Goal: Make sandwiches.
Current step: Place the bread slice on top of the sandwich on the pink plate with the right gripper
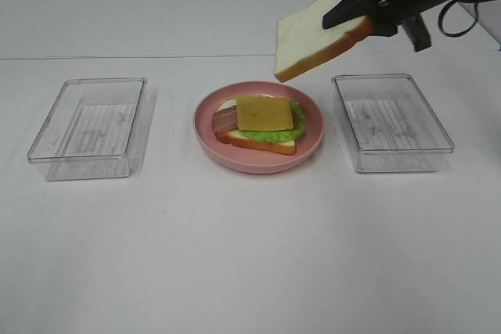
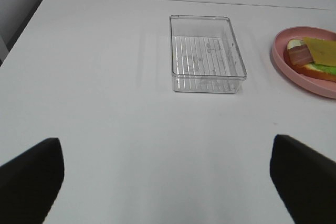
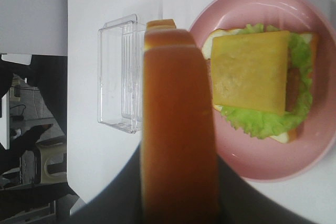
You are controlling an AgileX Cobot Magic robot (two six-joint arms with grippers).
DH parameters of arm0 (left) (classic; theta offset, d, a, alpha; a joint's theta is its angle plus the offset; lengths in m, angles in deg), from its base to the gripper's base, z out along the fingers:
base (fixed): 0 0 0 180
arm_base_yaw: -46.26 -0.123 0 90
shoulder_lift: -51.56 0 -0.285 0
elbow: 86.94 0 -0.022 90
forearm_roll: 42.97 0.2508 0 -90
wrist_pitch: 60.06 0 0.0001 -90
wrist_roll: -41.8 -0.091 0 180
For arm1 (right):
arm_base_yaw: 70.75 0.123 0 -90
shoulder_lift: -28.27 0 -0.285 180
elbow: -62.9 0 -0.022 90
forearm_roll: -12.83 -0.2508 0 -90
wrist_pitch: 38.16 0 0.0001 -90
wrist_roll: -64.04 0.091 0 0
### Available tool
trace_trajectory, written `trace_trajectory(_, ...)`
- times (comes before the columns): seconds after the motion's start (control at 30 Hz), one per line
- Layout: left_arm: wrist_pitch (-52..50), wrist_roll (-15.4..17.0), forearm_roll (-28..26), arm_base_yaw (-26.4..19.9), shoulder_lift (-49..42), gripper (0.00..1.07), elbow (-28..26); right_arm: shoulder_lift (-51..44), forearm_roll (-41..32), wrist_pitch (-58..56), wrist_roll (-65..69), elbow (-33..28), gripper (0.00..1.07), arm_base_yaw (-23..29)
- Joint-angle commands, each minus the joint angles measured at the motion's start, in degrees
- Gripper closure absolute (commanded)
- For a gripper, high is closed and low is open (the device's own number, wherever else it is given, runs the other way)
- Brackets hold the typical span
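A partial sandwich lies on the round pink plate (image 1: 313, 142): a bottom bread slice (image 1: 258, 142), green lettuce (image 1: 270, 135), brown bacon (image 1: 224, 120) and a yellow cheese square (image 1: 264, 113) on top. My right gripper (image 1: 354, 12) is shut on a second bread slice (image 1: 317, 33), held tilted in the air above and to the right of the plate. In the right wrist view the held slice's crust (image 3: 178, 129) fills the middle, with the cheese (image 3: 249, 72) and plate (image 3: 262, 171) to the right. My left gripper (image 2: 165, 145) is open and empty over bare table.
A clear plastic tray (image 1: 90, 127) stands left of the plate and another clear tray (image 1: 391, 123) stands right of it. Both look empty. The left tray (image 2: 207, 53) and the plate's edge (image 2: 294, 72) show in the left wrist view.
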Motion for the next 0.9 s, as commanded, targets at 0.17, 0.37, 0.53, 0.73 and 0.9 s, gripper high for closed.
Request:
trace_trajectory(0.17,-0.06,0.17,-0.63,-0.23,-1.15,0.07,0.06,7.45,-3.72,3.09,-0.92,3.32,1.07,6.19)
trace_trajectory(0.37,-0.06,0.17,-0.63,-0.23,-1.15,0.07,0.06,13.41,-4.53,2.41,0.63,9.8,1.07,8.82)
trace_trajectory(0.53,-0.06,0.17,-0.63,-0.23,-1.15,0.07,0.06,16.62,-4.53,2.06,1.66,11.86,1.07,9.34)
trace_trajectory(0.73,-0.06,0.17,-0.63,-0.23,-1.15,0.07,0.06,18.28,-4.18,4.07,2.58,11.97,1.07,9.28)
trace_trajectory(0.9,-0.06,0.17,-0.69,-0.23,-1.15,0.07,0.06,20.23,-5.27,4.58,3.21,11.97,1.07,9.28)
